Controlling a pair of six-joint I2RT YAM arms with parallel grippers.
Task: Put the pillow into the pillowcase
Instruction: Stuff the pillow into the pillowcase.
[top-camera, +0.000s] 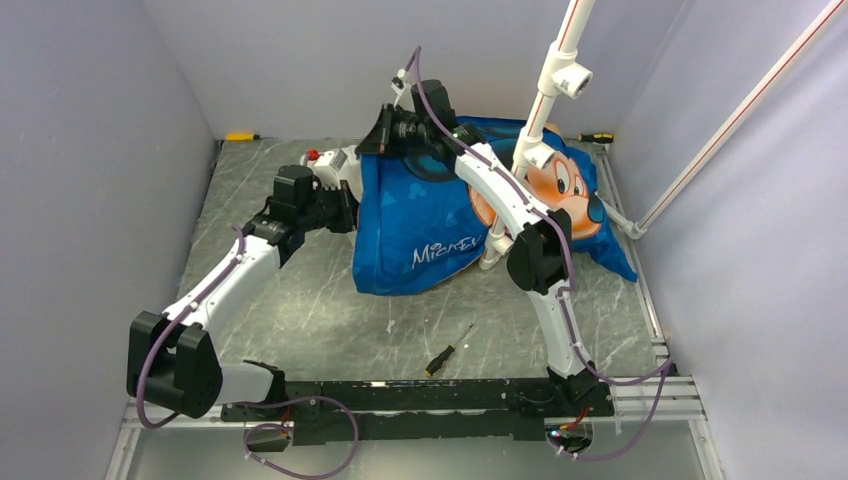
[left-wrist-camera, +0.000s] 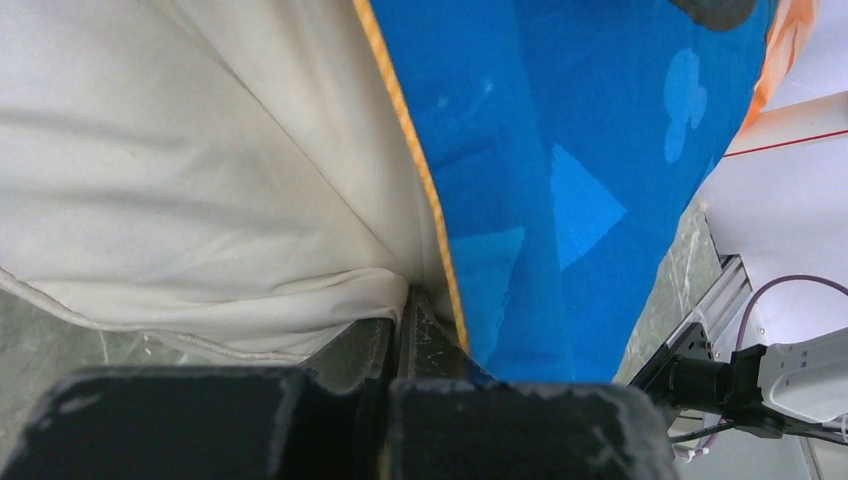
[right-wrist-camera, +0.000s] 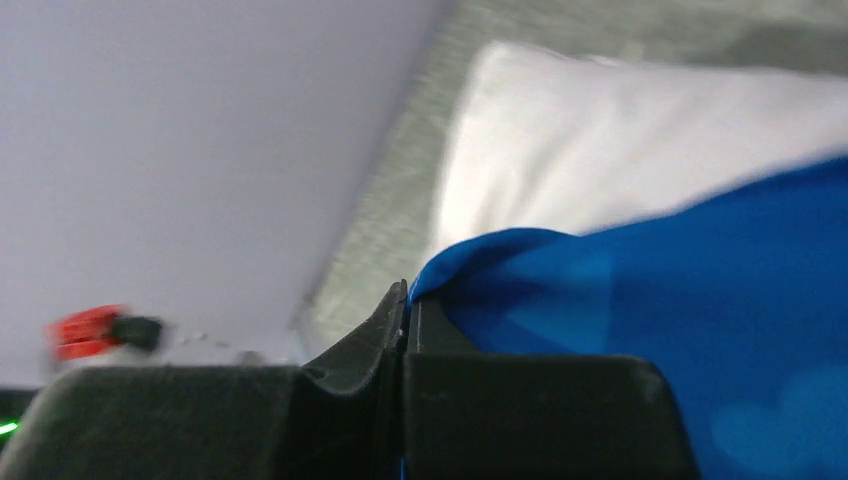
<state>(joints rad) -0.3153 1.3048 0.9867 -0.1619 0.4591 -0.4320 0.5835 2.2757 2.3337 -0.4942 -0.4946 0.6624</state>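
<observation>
The blue pillowcase (top-camera: 420, 225) with its cartoon mouse print lies in the middle of the table. The white pillow (top-camera: 335, 168) sticks out of its left end. My left gripper (top-camera: 350, 205) sits at that left opening. In the left wrist view it (left-wrist-camera: 408, 300) is shut where the orange-trimmed pillowcase (left-wrist-camera: 580, 150) hem meets the pillow (left-wrist-camera: 180, 170). My right gripper (top-camera: 380, 135) is at the case's far left corner. The right wrist view shows it (right-wrist-camera: 407, 295) shut on the blue pillowcase (right-wrist-camera: 650, 300) edge, with the pillow (right-wrist-camera: 620, 130) beyond.
A screwdriver (top-camera: 447, 350) lies near the front rail. Two yellow-handled tools (top-camera: 241, 136) (top-camera: 597, 138) rest by the back wall. A white camera pole (top-camera: 548, 95) rises over the case's right half. Grey walls close in on three sides.
</observation>
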